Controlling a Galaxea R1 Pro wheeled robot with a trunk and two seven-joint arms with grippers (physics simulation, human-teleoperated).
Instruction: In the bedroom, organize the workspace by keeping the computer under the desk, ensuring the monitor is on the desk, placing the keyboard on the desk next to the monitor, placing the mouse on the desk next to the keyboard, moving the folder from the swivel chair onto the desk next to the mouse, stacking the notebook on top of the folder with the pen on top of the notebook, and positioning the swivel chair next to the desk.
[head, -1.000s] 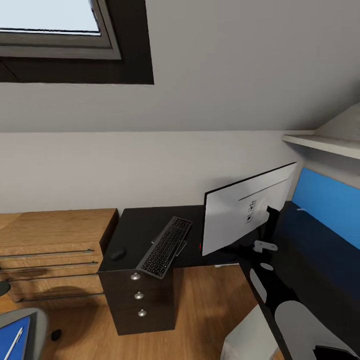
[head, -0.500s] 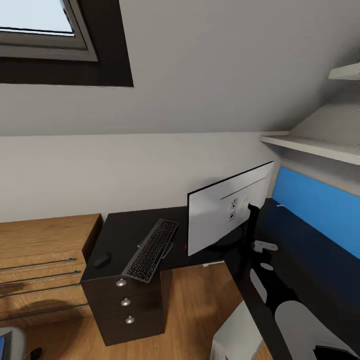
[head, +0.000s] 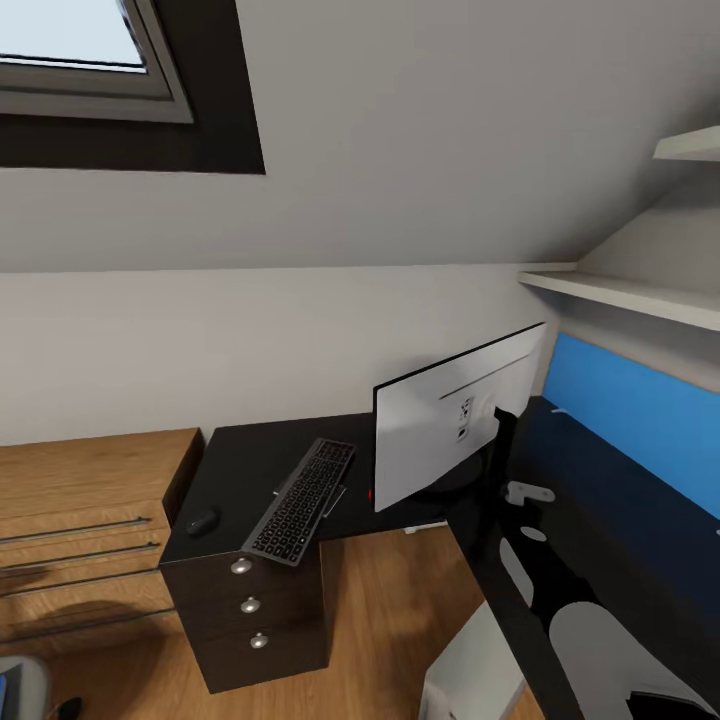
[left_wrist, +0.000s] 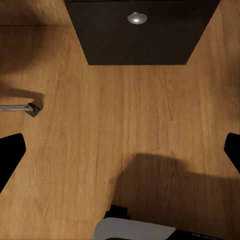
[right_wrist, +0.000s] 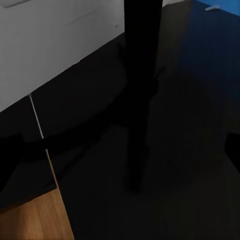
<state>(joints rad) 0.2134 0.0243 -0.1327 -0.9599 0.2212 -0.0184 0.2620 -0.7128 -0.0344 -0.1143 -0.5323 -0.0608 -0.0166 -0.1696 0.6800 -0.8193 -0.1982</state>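
Head view: the desk (head: 250, 470) is glossy black and L-shaped, with three drawers with silver knobs at its near end.
Monitor: the monitor (head: 440, 425) stands on the desk near the inner corner, its white back turned to the camera, on a thin black stand.
Keyboard: the keyboard (head: 300, 500) lies on the desk just beside the monitor, at an angle, and one corner seems to reach over the front edge.
Mouse: the mouse (head: 202, 521) sits on the desk near the keyboard, on the side away from the monitor.
Chair and folder: at the lower corner of the head view a bit of the swivel chair (head: 22, 688) shows, with a sliver of blue on it, probably the folder (head: 3, 688).
Left wrist view: wooden floor and the lowest drawer front with its knob; the two dark fingertips stand at opposite edges, so the left jaws are wide apart and hold nothing.
Right wrist view: the monitor stand on the dark desk top; I cannot tell how the right jaws stand.
Step in hand: monitor, keyboard and mouse seem placed; I judge the folder is the next thing.
Next move: turn toward the chair and reach for the folder with the free left gripper.
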